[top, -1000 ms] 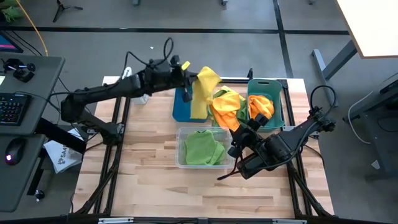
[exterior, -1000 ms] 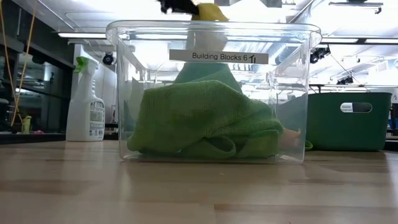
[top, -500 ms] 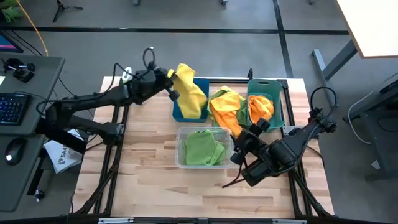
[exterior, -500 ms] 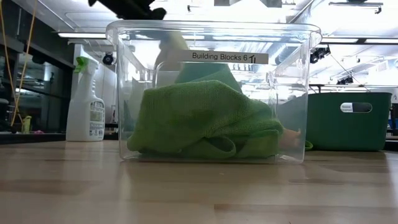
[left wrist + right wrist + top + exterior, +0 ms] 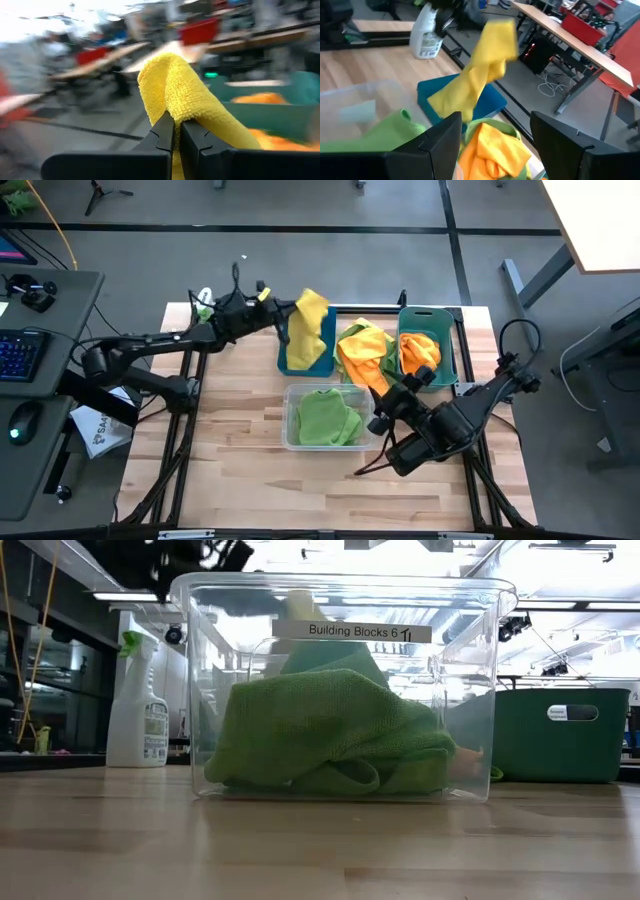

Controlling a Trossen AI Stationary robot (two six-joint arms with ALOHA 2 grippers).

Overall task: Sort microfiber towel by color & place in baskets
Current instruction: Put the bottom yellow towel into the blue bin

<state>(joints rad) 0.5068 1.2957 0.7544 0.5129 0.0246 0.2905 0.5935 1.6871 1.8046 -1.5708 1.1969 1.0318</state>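
1. Clearly, our left gripper (image 5: 283, 323) is clamped on a yellow towel (image 5: 312, 328); the left wrist view shows both fingers (image 5: 165, 131) pressed together with a fold of the cloth pinched between them.
2. We hold that towel in the air above the blue basket (image 5: 296, 358), and it hangs down from the grip with its long axis running towards the basket floor (its lower end looks to be over the basket's left and middle part).
3. Our right gripper (image 5: 389, 402) waits over the table just right of the clear basket (image 5: 293, 430), fingers spread apart and holding nothing, as its own wrist view shows.
4. Green towels (image 5: 328, 420) lie in the clear basket, an orange towel (image 5: 419, 352) sits in the teal-green basket (image 5: 446, 350), and a mixed pile of towels (image 5: 362, 350) rests between the blue and teal-green baskets.
5. We judge that the coming move turns on one relation: the blue basket lies directly beneath the hanging cloth, so the left arm, plainly the nearer one, needs only to lower and let go.
6. A spray bottle (image 5: 138, 703) stands beyond the baskets, out of our way.
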